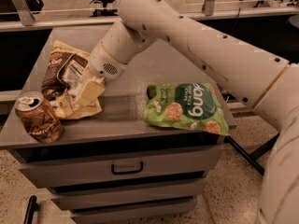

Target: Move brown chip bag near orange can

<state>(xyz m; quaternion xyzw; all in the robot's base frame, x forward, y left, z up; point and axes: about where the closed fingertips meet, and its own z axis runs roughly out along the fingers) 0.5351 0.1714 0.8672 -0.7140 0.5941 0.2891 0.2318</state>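
Note:
The brown chip bag (63,76), dark brown with cream edges and a white label, lies crumpled at the left of the grey cabinet top (121,118). My gripper (86,93) reaches down from the upper right and is opening at the bag's right front edge. The orange can (38,117) leans tilted at the front left corner, just left of and below the bag, very close to its cream edge. My arm hides part of the bag's right side.
A larger green bag (187,107) with white lettering lies at the right front of the cabinet top. The top's front edge runs just below the can and the green bag. Drawers sit below, and a rail (56,22) runs behind.

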